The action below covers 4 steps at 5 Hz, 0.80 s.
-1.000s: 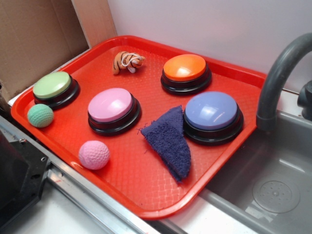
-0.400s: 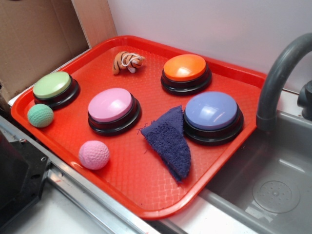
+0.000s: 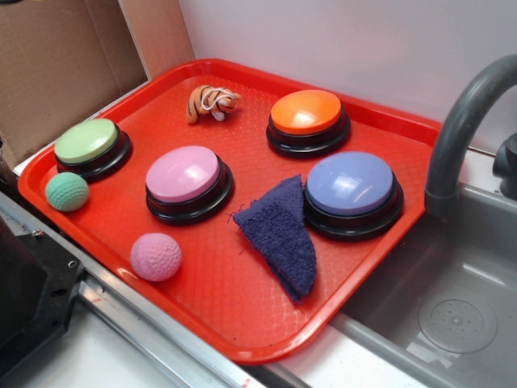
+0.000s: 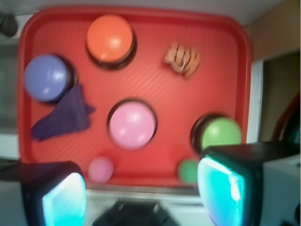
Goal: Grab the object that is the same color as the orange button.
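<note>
The arm itself is staying out of the side view, apart from a dark block of hardware sitting at the lower left corner that may be its base; I cannot tell. From the wrist camera, the gripper (image 4: 141, 193) is hanging well above the near edge of the red tray (image 3: 242, 315), looking straight down, and its two fingers (image 4: 63, 197) are standing wide apart with nothing between them, their pads glowing pale blue at the bottom of that blurred picture. The little tiger toy (image 3: 212, 102) is lying on the tray's far side, near the back left corner, well apart from the gripper. It is resting with its long axis running roughly left to right along the back rim in the side view, the paler, string-wrapped end pointing right toward the orange button (image 3: 307, 112); which end is the head is too small to tell. The orange button is sitting to the tiger's right, apart from it, with bare tray between them. In front of it the blue button (image 3: 350, 186) is touching a folded dark blue cloth (image 3: 281, 233), which is leaning against its left side. The pink button (image 3: 184, 175) is sitting in the middle, the green button (image 3: 87, 142) at the left, with a green ball (image 3: 67, 191) just in front of it and a pink ball (image 3: 156, 256) near the tray's front edge. A grey tap (image 3: 460, 121) is arching over a sink (image 3: 452, 307) at the right.
</note>
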Motion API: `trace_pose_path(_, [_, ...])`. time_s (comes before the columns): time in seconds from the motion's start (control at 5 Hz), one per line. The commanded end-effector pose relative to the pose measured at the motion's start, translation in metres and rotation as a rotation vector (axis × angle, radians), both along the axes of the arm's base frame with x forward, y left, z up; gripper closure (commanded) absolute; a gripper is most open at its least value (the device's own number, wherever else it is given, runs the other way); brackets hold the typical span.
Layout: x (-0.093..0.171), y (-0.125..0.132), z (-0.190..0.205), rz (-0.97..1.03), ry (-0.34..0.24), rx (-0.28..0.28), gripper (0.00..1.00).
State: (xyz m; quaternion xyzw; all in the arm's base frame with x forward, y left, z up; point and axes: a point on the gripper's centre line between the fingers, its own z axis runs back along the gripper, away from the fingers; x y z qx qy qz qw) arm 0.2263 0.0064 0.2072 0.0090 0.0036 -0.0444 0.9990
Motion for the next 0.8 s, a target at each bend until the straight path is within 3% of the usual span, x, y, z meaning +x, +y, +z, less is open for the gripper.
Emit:
trace_pose_path(0.0, [0.065, 0.029, -0.011, -0.164, -0.038, 0.047, 0.00])
trace_pose_path(0.6, [0.094, 0.080, -0.062, -0.306, 0.013, 0.084, 0.00])
